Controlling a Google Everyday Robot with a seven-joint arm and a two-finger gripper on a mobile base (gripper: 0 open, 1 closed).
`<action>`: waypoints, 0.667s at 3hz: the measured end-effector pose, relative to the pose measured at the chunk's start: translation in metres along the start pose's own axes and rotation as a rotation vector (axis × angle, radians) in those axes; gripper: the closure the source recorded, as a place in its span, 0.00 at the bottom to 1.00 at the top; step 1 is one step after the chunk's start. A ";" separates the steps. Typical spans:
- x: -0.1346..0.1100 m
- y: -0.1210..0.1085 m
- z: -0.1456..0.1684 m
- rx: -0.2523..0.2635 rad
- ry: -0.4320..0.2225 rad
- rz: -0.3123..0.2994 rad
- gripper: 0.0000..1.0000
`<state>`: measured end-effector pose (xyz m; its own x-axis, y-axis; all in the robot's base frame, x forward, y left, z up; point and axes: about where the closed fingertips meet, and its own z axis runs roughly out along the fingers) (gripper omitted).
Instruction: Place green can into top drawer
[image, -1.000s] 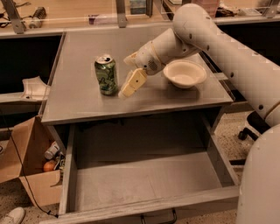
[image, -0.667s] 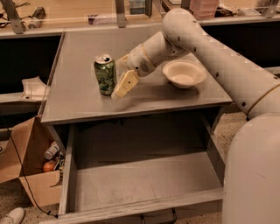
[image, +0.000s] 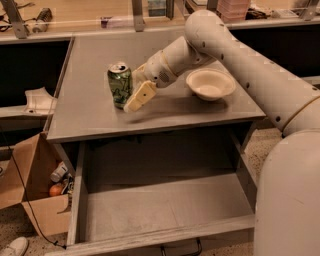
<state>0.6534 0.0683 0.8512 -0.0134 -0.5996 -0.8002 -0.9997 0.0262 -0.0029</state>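
The green can (image: 120, 84) stands upright on the grey tabletop (image: 90, 115), left of centre. My gripper (image: 134, 91) reaches in from the right and sits right beside the can, its near cream finger (image: 140, 96) at the can's right side and low front. The far finger shows partly between the wrist and can. The top drawer (image: 160, 210) is pulled open below the tabletop, its grey wood-grain floor bare, and its dark handle (image: 181, 248) shows at the bottom edge.
A cream bowl (image: 210, 84) sits on the tabletop just right of my wrist. My white arm (image: 250, 75) spans the right side. An open cardboard box (image: 37, 192) with small items stands on the floor at the left, beside the drawer.
My gripper has moved left across the tabletop, from a gap beside the can to right against it. The can has not moved.
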 end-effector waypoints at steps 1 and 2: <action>0.000 0.000 0.000 0.000 0.000 0.000 0.43; 0.000 0.000 0.000 0.000 0.000 0.000 0.66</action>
<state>0.6534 0.0684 0.8512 -0.0134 -0.5996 -0.8002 -0.9997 0.0261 -0.0028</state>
